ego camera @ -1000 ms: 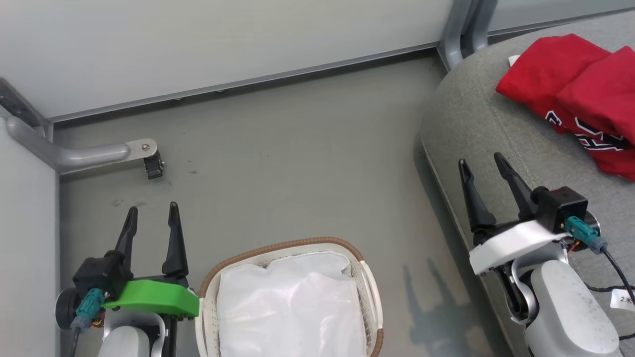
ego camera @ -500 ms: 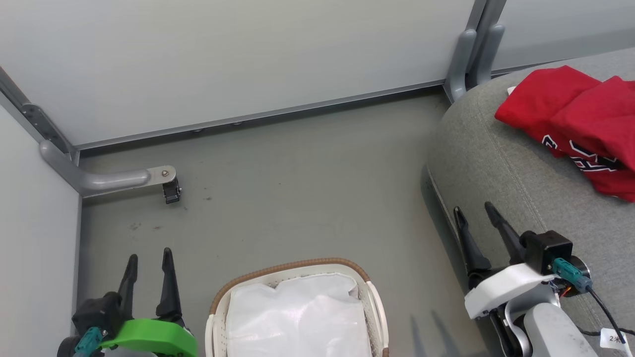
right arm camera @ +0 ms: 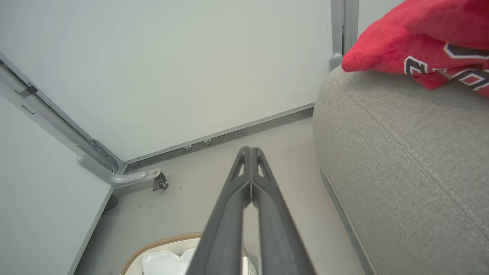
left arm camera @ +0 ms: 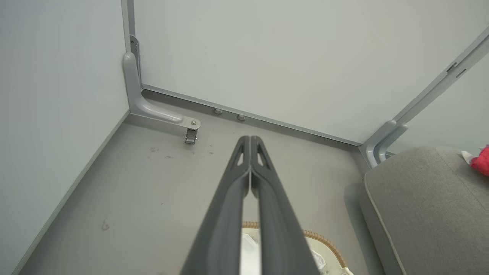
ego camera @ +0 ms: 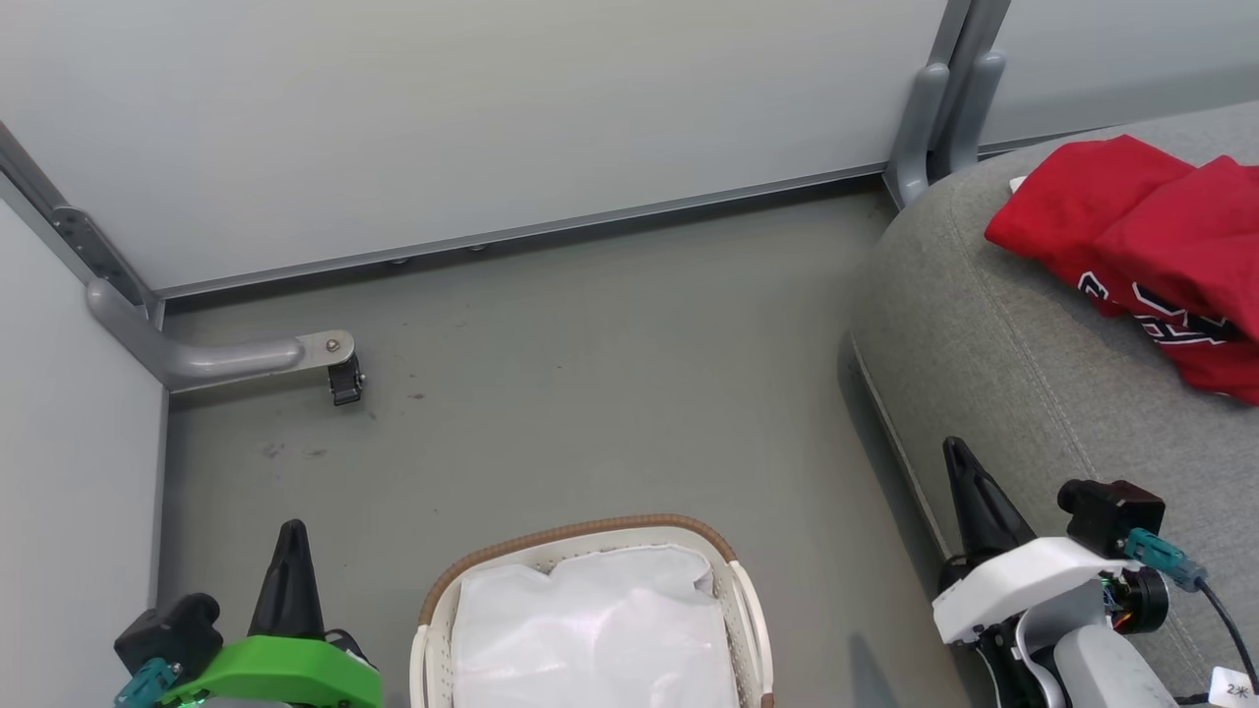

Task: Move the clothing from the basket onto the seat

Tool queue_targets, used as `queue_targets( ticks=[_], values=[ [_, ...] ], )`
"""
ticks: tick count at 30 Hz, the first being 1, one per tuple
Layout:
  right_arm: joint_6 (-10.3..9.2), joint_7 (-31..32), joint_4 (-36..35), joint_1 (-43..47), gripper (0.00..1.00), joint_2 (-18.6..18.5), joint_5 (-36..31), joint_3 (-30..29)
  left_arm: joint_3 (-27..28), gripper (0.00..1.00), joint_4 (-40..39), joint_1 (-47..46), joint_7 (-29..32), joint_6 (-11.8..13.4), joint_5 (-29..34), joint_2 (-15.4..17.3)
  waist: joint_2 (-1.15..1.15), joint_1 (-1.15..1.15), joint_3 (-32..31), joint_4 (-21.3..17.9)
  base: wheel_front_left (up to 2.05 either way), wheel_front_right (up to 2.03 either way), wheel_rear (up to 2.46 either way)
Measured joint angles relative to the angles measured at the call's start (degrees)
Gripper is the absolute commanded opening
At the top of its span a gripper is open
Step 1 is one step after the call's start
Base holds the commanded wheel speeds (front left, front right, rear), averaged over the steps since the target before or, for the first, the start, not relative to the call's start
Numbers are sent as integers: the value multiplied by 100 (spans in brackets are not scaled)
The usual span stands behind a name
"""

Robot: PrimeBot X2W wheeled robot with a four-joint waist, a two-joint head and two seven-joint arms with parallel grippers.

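Head view looks steeply down; both wrist views face the wall (left arm camera: 267, 57); all share basket (ego camera: 590, 526) and seat (ego camera: 1003, 324).

bright, soft, even light is filling the scene. a narrow dark shadow is hugging the floor (ego camera: 590, 393) along the left edge of the seat (ego camera: 984, 324). well left of the seat, the white sheet (ego camera: 590, 629) is washing out, its folds barely showing. the wrist views are stretching wide toward their edges.
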Motion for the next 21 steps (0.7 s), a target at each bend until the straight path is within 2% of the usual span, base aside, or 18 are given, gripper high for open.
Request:
queue_targets(
  ticks=[21],
  values=[
    [0, 488, -186, 58, 0, 29, 1842, -283, 122, 0, -153, -34, 492, -7, -1794, 1, 0, 0, -94, 69, 0, 0, 0]
  ],
)
